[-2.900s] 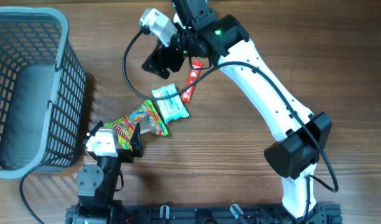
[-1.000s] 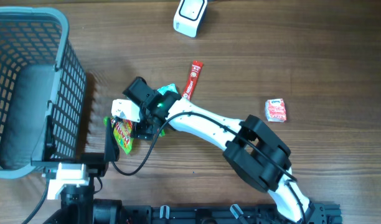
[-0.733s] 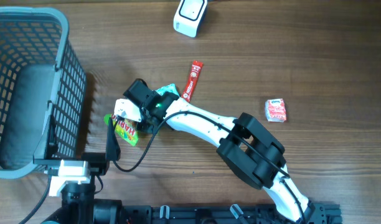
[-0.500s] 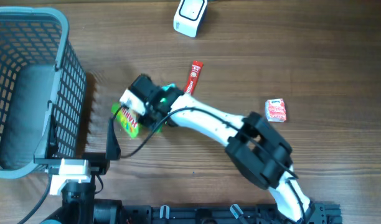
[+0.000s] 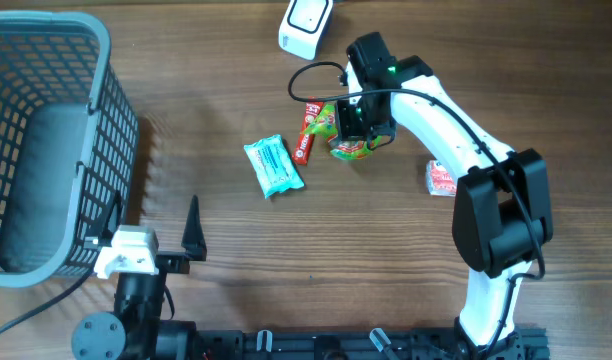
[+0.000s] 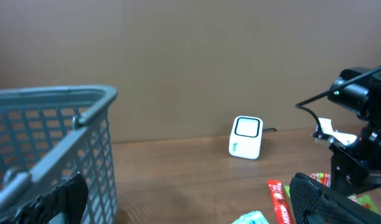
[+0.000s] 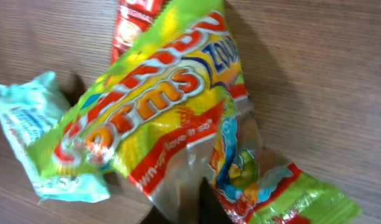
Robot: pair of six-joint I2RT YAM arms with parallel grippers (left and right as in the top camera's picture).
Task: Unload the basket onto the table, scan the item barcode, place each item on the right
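Half a second ago the right gripper (image 5: 358, 128) gripped the gummy worms bag (image 7: 172, 112) close to the basket (image 5: 104, 60). Now, jaws clamped on the bag, it hangs at the far centre, near the white scanner (image 5: 306, 22) (red stick (image 5: 308, 130) just left). The left gripper (image 5: 152, 228) sits near left, jaws wide apart.

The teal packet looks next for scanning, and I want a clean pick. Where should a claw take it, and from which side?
Take the teal packet across its narrow width near the middle, coming straight down from above. It lies flat on the wood, so only its two long edges offer opposing sides. Stay off its upper right corner, where the red stick lies close.
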